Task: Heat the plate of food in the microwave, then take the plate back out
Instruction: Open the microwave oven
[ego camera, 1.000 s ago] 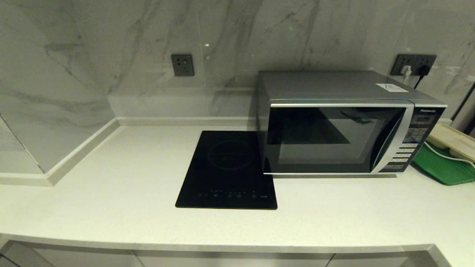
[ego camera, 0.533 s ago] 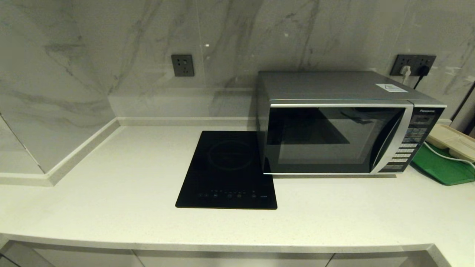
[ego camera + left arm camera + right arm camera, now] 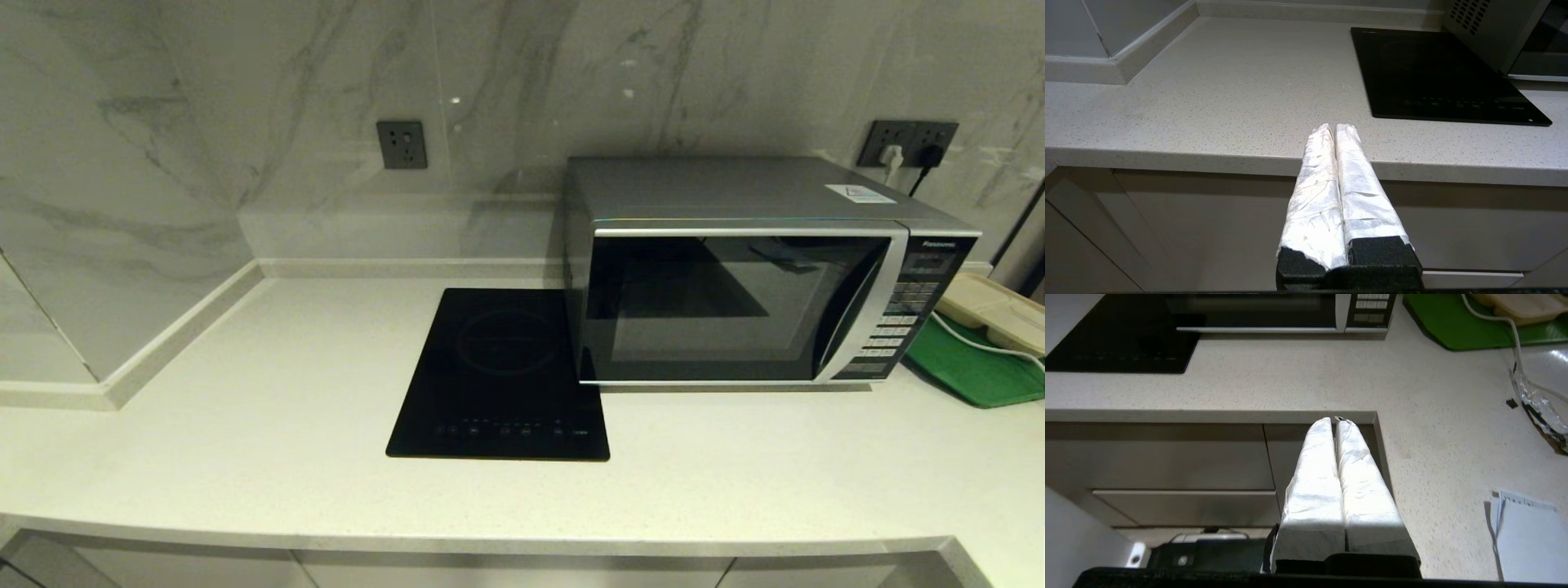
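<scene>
A: Quick, start with your claws. Left one?

B: Your left gripper [image 3: 1334, 127] has both white-wrapped fingers [image 3: 1318, 179] pressed flat together, nothing between them. It hangs in front of the countertop [image 3: 1216, 90] edge, tips just over the lip, short of the induction cooktop [image 3: 1437, 69].

A: Right one?

B: Same story. Your right gripper [image 3: 1335, 420] is closed up empty, wrapped fingers [image 3: 1361, 477] touching along their length. It sits off the counter's front corner, out in front of the microwave [image 3: 1274, 312], with cabinet fronts [image 3: 1167, 457] below.

A: Neither shows from the head camera?

B: No, both are out of that view.

A: Microwave then.

B: You've got the microwave [image 3: 759, 269] on the counter against the marble wall, door shut, dark glass, keypad [image 3: 902, 322] on its right side. The cooktop [image 3: 502, 371] lies flat, just beside its left side, slightly under the front corner.

A: Plate of food?

B: Can't see it anywhere on the counter; through the dark glass you can't tell what's inside.

A: Anything else by the microwave?

B: Green tray [image 3: 971, 367] to its right with a beige compartment tray [image 3: 992, 310] on it, and a white cable [image 3: 976, 343] across both. Wall socket [image 3: 910, 143] behind, with plugs in.
</scene>
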### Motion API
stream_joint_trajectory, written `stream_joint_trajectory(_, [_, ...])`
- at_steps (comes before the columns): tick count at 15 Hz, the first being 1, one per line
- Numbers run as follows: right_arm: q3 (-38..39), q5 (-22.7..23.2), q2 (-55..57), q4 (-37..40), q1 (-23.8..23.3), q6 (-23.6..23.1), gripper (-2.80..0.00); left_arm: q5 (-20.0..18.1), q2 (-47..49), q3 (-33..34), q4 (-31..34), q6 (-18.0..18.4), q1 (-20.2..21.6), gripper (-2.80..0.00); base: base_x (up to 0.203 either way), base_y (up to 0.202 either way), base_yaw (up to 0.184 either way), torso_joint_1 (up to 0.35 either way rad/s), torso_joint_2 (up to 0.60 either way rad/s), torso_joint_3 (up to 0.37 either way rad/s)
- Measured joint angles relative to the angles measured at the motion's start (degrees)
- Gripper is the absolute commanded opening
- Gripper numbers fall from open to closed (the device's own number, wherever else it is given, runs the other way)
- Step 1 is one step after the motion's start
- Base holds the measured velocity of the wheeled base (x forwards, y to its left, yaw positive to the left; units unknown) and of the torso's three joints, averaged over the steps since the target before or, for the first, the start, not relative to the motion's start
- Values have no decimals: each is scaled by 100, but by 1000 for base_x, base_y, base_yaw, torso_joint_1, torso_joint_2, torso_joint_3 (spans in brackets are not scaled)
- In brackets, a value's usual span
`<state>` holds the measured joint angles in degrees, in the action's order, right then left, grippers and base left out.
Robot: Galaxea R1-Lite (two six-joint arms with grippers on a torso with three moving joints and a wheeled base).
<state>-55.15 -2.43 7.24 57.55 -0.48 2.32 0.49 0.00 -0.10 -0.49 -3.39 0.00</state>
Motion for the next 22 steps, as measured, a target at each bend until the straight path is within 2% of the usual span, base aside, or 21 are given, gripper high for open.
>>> stream_joint_trajectory(4, [1933,-252,-563,-2075,53,-36,-280,4,0,0,3,-2,0,-280,0,0,0,0,0,0])
stream_joint_trajectory(8, [4349,-405,-705,-4517,62,-125,-280,0,0,0,5,0,0,-280,0,0,0,0,0,0])
stream_joint_trajectory(10, [5158,-407,-716,-5706,64,-193,-280,2,0,0,-2,-4,0,-280,0,0,0,0,0,0])
stream_joint_trajectory(11, [5328,-242,-721,-6164,64,-256,-280,2,0,0,0,-5,0,-280,0,0,0,0,0,0])
stream_joint_trajectory(13, [5467,74,-724,-6321,64,-244,-280,2,0,0,2,-2,0,-280,0,0,0,0,0,0])
stream_joint_trajectory(16, [5510,101,-726,-5755,64,-280,-280,1,0,0,2,0,0,-280,0,0,0,0,0,0])
stream_joint_trajectory(22, [5499,95,-724,-5707,64,-247,-280,0,0,0,5,1,0,-280,0,0,0,0,0,0])
